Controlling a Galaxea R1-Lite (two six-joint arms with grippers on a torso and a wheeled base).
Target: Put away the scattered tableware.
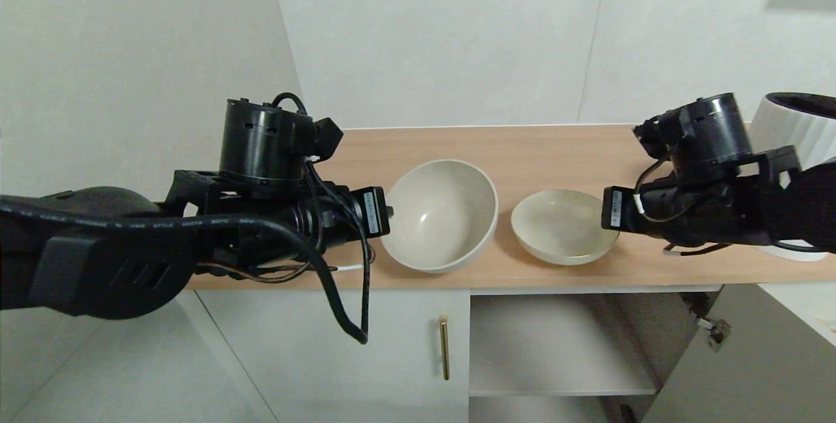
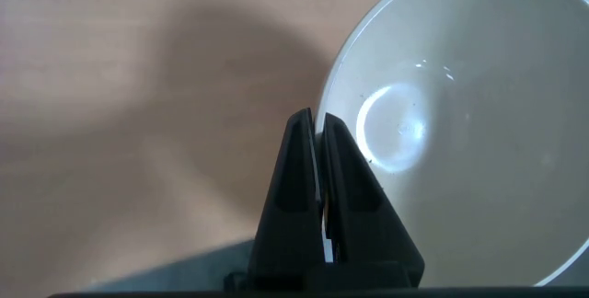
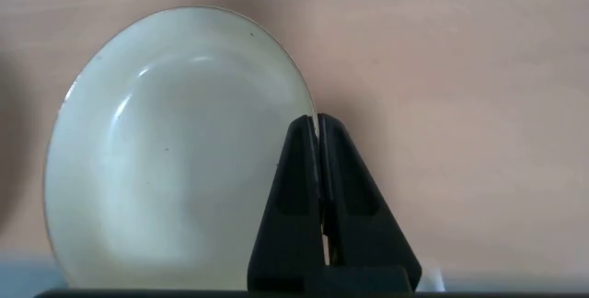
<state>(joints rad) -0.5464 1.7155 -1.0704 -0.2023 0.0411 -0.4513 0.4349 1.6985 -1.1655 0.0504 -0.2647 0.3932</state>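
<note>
Both arms level over counter (image 1: 555, 149), wrists pointing inward. Left gripper (image 2: 318, 125) clenched on rim of tilted deep bowl (image 2: 479, 132). Right gripper (image 3: 317, 129) clenched on shallow bowl (image 3: 175, 151) rim.

The counter (image 1: 542, 145) bears a deep bowl (image 1: 441, 214), shallow dish (image 1: 560, 224) (both tilted) and white pot (image 1: 787, 129).

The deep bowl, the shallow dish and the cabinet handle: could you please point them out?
deep bowl (image 1: 439, 214): head view, on its inner wall.
shallow dish (image 1: 558, 224): head view, on its inner floor.
cabinet handle (image 1: 444, 347): head view, middle of the bar.
</note>
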